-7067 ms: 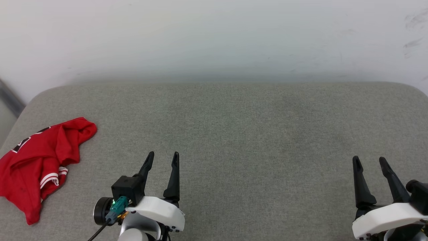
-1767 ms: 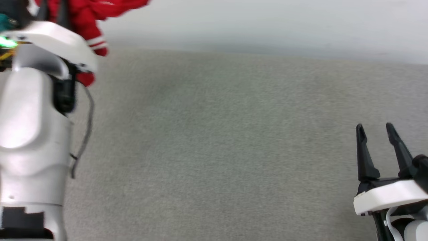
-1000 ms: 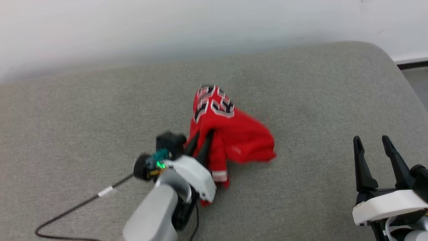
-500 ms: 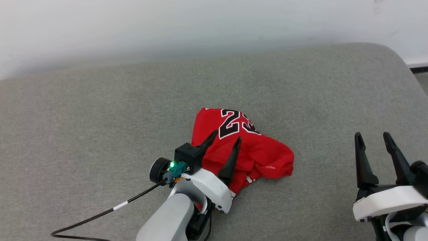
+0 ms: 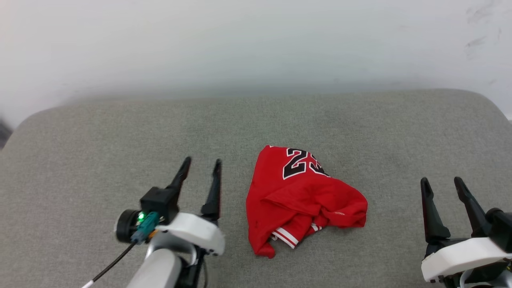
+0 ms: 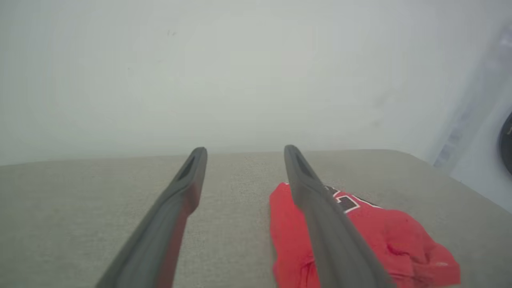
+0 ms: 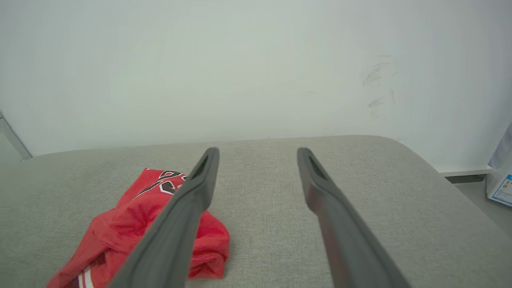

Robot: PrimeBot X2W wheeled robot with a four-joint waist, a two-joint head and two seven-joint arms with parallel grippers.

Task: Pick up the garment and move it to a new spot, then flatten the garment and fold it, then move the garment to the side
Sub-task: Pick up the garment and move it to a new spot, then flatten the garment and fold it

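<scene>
The garment point(image 5: 302, 202) lies crumpled in a heap near the middle of the grey cushion, red with a black white-outlined number on top and striped trim at its near edge. It also appears in the left wrist view point(image 6: 384, 236) and the right wrist view point(image 7: 132, 224). My left gripper point(image 5: 202, 163) stands open just left of the heap, apart from it, with nothing between its fingers point(image 6: 188, 180). Low at the right, my right gripper point(image 5: 441, 182) is open and empty, well right of the garment, fingers point(image 7: 316, 176) pointing at the wall.
The grey cushion point(image 5: 120, 136) is backed by a white wall point(image 5: 256, 44). Its rounded corners show at far left and far right. A dark cable point(image 5: 108, 268) trails from my left wrist. Floor and a white box point(image 7: 500, 184) lie beyond the right edge.
My left gripper opened and let go of the garment, then drew back to the left. The garment now rests in a heap mid-cushion. The head camera has shifted. The right gripper stayed put.
</scene>
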